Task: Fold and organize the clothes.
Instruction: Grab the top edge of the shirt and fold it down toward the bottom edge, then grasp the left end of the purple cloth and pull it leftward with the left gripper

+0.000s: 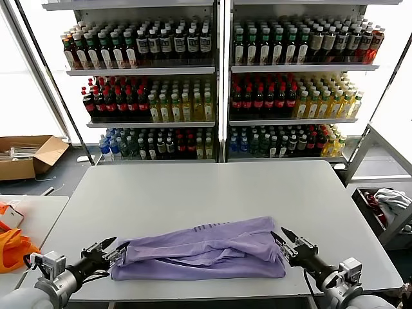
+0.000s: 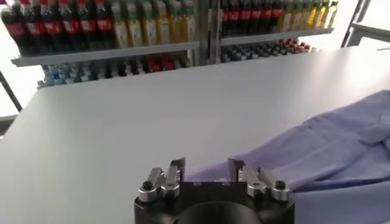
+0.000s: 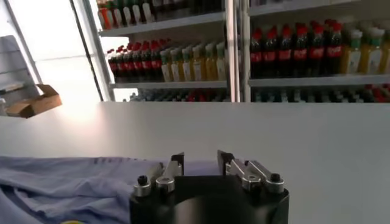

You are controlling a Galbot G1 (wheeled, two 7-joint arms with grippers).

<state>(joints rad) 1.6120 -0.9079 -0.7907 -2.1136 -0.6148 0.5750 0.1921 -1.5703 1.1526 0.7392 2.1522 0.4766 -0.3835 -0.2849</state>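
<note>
The lavender T-shirt (image 1: 203,248) lies folded into a long band across the front of the grey table (image 1: 206,187), with a ribbed edge showing on top. My left gripper (image 1: 114,247) is open at the shirt's left end, low over the table. In the left wrist view it (image 2: 206,170) has the shirt's (image 2: 317,152) edge just beyond its jaws. My right gripper (image 1: 281,235) is open at the shirt's right end. In the right wrist view it (image 3: 200,163) has the shirt (image 3: 73,182) ahead of it and to one side. Neither holds cloth. The printed graphic and neck label are hidden.
Shelves of bottles (image 1: 212,84) stand behind the table. A cardboard box (image 1: 26,154) sits on the floor at far left. A bright orange bag (image 1: 13,248) lies on a side table at left. A white-grey cloth bundle (image 1: 393,199) sits in a bin at right.
</note>
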